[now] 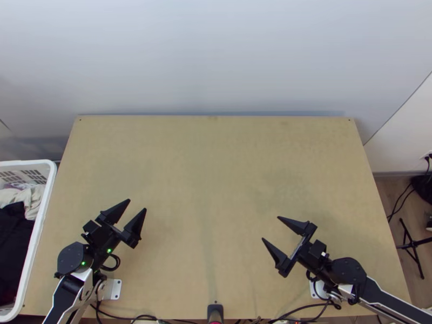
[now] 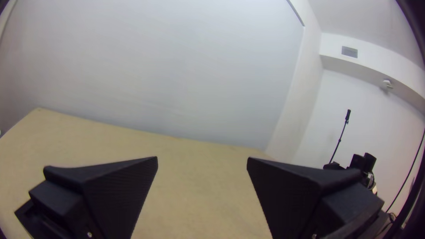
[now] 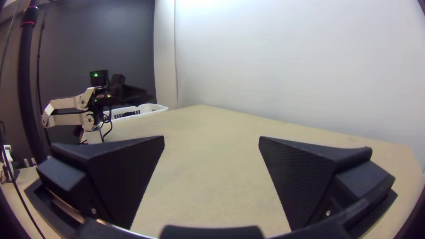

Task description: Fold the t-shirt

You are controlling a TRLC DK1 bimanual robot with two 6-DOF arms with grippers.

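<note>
Basket (image 1: 24, 162): white, beside the worktop (image 1: 216, 178), along the edge on the left arm's side; the top view looks down into it, while the right wrist view catches its rim and slotted side past the left arm (image 3: 68, 113)
Pale cloth (image 1: 33, 200): bunched inside the basket, next to the dark cloth, seen from above
Dark cloth (image 1: 12, 232): a crumpled heap inside the basket, seen from above
T-shirt: I cannot tell which of the cloths in the basket, if any, it is; both lie apart from either gripper, nearer the left one
Left gripper (image 1: 137, 204): over the worktop on the basket's side, near the basket but not touching it; released, its two fingers spread, and the left wrist view has worktop surface between them
Right gripper (image 1: 270, 228): over the worktop, well apart from the basket; released too, fingers wide open in the top view and right wrist view
Vent (image 2: 349, 52): high on a white wall in the left wrist view, away from the basket
Dark wall (image 3: 106, 35): behind the basket and left arm in the right wrist view
</note>
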